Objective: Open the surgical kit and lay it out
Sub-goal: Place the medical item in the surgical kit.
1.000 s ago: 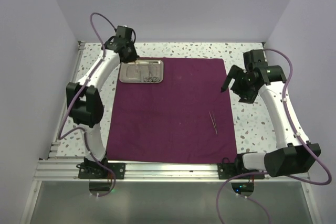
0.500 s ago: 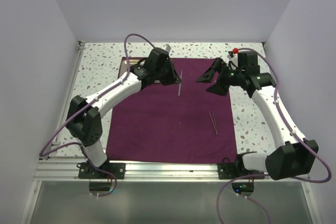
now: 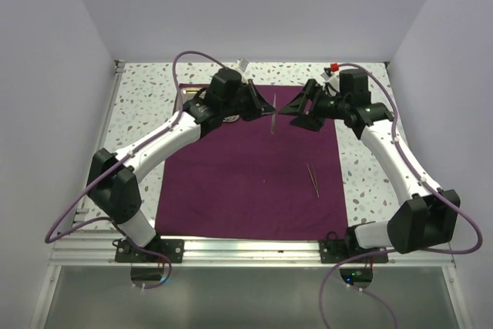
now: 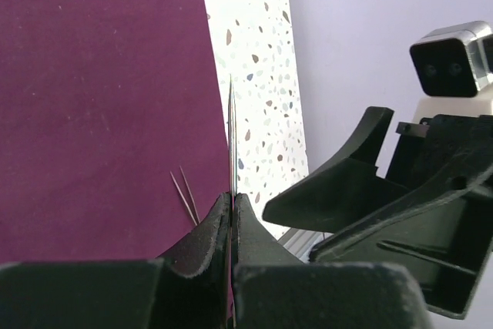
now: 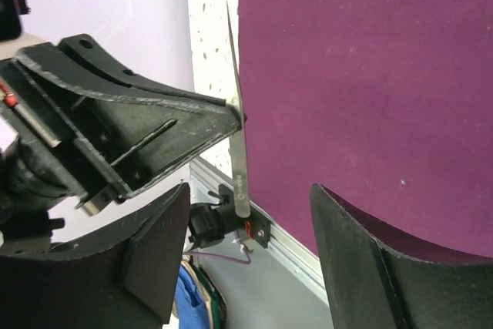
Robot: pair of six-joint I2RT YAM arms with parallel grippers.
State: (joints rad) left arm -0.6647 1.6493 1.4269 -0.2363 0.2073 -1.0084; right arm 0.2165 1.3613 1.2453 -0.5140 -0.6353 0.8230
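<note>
— Risk from here?
— A dropped handover. The left jaws are pinched shut on a thin silver instrument above the far part of the cloth wrap. The right jaws gape wide just beside it, holding nothing.
— The cause?
— The left releasing before the right grips. It could land off the cloth on the counter.

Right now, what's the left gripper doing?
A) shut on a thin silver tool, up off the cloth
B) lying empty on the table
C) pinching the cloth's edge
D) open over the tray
A: the left gripper is closed tight on a thin silver tool, which sticks out from between its fingers, held in the air above the purple cloth.
</note>
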